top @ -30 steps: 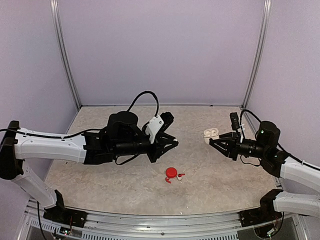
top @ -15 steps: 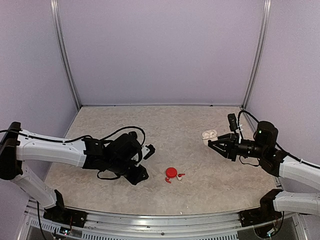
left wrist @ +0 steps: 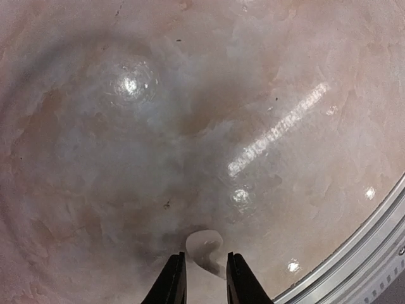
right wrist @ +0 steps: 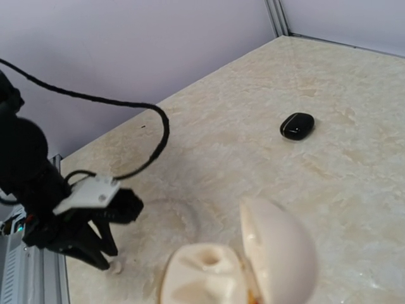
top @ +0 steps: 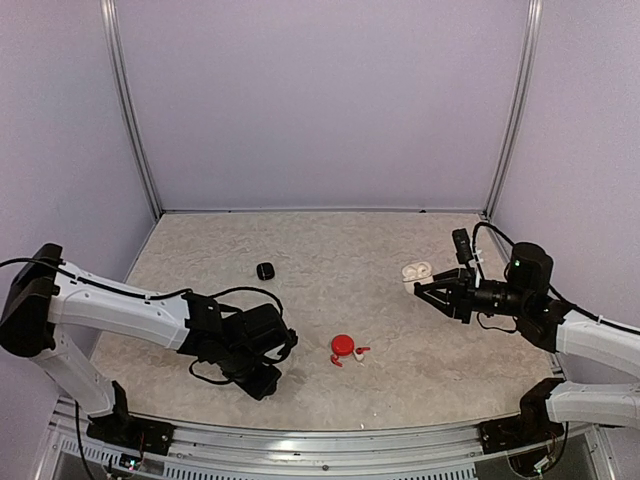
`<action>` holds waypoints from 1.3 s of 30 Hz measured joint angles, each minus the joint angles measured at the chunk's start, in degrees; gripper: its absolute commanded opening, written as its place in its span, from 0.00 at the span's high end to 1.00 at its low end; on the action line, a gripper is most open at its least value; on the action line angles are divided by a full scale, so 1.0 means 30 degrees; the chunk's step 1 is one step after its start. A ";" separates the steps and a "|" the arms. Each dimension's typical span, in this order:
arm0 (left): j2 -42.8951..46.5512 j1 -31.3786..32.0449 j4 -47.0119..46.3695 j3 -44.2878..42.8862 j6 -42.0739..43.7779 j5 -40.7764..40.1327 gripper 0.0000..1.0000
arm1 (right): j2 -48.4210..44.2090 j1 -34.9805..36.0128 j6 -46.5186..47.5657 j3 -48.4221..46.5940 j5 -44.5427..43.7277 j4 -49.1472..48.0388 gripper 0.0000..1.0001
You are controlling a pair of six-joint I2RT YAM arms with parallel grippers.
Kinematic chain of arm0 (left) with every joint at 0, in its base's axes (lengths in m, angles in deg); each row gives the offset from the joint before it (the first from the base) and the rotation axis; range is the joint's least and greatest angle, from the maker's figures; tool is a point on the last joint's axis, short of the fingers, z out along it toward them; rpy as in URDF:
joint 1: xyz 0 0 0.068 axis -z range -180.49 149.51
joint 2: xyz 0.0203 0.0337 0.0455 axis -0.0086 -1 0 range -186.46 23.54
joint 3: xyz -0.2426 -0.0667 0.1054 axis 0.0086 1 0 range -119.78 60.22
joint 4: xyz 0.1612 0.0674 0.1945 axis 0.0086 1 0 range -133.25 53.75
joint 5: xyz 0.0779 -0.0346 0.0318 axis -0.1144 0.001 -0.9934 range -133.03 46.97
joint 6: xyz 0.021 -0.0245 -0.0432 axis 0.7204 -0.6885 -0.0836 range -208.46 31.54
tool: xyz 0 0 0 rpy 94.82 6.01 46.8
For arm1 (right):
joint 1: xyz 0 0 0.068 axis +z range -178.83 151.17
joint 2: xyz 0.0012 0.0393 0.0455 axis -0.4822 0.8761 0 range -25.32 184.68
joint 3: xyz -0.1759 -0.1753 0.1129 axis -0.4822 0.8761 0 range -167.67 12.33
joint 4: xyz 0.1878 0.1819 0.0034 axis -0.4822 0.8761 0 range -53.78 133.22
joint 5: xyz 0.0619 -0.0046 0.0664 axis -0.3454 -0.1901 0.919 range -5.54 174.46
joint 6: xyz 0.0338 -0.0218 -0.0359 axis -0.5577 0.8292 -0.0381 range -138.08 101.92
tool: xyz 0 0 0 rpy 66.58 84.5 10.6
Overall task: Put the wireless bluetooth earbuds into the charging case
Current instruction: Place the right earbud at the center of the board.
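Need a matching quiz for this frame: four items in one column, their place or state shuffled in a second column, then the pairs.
Items
1. black case
2. red case
3. white case
4. white earbud

Place or state
A. lid open, at the tip of the right gripper
B. between the fingertips of the left gripper
C. alone, left of centre
D. centre front, loose buds beside it

Pairs: 1-C, 2-D, 3-A, 4-B
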 measured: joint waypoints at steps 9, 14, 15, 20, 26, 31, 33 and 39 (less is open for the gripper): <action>-0.1399 0.0270 0.0044 -0.0102 0.1115 0.0539 0.59 | 0.0095 0.0000 0.0007 0.0000 0.0015 -0.0036 1.00; -0.1472 0.0270 0.0248 -0.0408 0.1144 0.0437 0.49 | 0.0095 0.0000 0.0015 0.0000 0.0015 -0.0029 1.00; -0.1435 0.0270 0.0415 -0.0474 0.1071 0.0408 0.49 | 0.0095 0.0000 0.0015 0.0000 0.0015 -0.0029 1.00; -0.1370 0.0270 0.1290 -0.1333 0.0437 0.0408 0.51 | 0.0226 0.0000 0.0044 -0.0036 0.0036 -0.0029 1.00; -0.1581 0.0168 0.2251 -0.2623 -0.0641 0.0721 0.57 | 0.0401 0.0000 0.0160 -0.0102 0.0044 -0.0029 1.00; -0.2448 -0.0182 0.2958 -0.3082 -0.1268 0.1042 0.63 | 0.0401 0.0000 0.0233 -0.0109 0.0051 -0.0022 1.00; -0.2732 -0.0328 0.3191 -0.3126 -0.1384 0.1064 0.65 | 0.0401 0.0000 0.0240 -0.0109 0.0044 -0.0022 1.00; -0.3388 -0.0576 0.3497 -0.3140 -0.1457 0.1122 0.71 | 0.0401 0.0000 0.0299 -0.0109 0.0036 0.0007 1.00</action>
